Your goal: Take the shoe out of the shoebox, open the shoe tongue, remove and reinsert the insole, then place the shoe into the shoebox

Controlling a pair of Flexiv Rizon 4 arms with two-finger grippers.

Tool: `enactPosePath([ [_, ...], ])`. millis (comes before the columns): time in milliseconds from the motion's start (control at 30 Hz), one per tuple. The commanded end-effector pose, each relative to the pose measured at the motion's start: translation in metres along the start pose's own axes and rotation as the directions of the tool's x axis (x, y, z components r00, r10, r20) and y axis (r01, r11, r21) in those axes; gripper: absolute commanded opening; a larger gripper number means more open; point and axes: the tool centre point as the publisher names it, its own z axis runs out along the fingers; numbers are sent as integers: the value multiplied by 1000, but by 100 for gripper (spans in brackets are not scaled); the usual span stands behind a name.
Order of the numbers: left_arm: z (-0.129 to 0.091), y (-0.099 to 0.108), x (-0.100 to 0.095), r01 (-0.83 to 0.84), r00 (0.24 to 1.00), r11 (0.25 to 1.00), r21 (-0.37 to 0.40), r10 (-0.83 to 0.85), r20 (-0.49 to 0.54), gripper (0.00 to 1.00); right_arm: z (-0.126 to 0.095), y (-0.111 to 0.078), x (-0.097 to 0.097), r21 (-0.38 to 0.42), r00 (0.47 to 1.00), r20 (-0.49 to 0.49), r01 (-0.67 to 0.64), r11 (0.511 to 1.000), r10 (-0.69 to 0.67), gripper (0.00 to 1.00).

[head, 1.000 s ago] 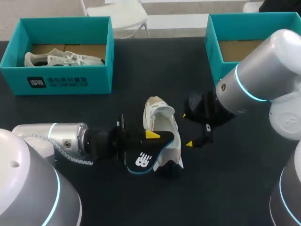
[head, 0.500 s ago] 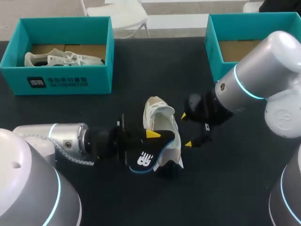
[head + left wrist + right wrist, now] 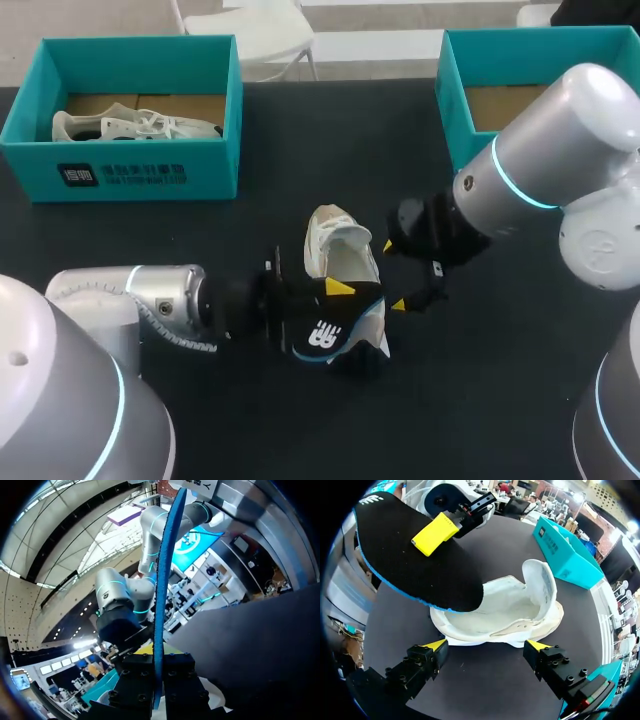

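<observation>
1. Across the black table [image 3: 300,430], only the head view shows the whole layout. The left arm [image 3: 130,300] comes in low from the near left and the right arm [image 3: 540,170] from the right, with both grippers at the middle.
2. At the far left stands the teal left shoebox [image 3: 140,175], with a second white shoe [image 3: 135,125] lying inside. The teal right shoebox [image 3: 452,110] stands at the far right, partly behind the right arm.
3. The shoe [image 3: 340,255] lies on the table at the middle, outside both boxes and between the grippers. The right wrist view looks straight into its opening [image 3: 505,612], where the tongue [image 3: 540,580] stands lifted clear and the inside is pale.
4. The insole [image 3: 325,335] is out of the shoe, at its near end.
   - In the head view it shows a dark face with a white mark and a blue rim.
   - The right wrist view shows its broad black face [image 3: 415,565], one end overlapping the shoe's rim. Whether it touches the rim cannot be told.
   - The left wrist view catches it edge-on, as a thin blue strip [image 3: 162,605].
5. The left gripper [image 3: 340,310] is clamped on the insole. Its own view shows the strip pinched between the two finger blocks [image 3: 159,680]. From the right wrist view one yellow tip lies flat on the insole's face, and the other is hidden beneath.
6. The right gripper [image 3: 395,275] holds nothing. Its fingers are spread wide [image 3: 487,647], with the tips just short of the shoe's sole edge, one toward each end.
</observation>
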Motion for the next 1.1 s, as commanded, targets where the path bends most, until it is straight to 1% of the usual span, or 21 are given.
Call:
enactPosePath([
  [33,7,10,6,4,1000,1000,13,-4,2,0,1,0,1,0,1000,2,-1,1000,1,100],
  [333,10,19,12,27,1000,1000,9,-27,2,0,1,0,1,0,1000,2,-1,1000,1,100],
  [667,7,41,18,40,999,998,-40,-40,9,0,1,0,1,0,1000,2,-1,1000,1,100],
  [1100,4,67,12,9,1000,997,-81,-9,-7,0,1,0,1,0,1000,2,-1,1000,1,100],
])
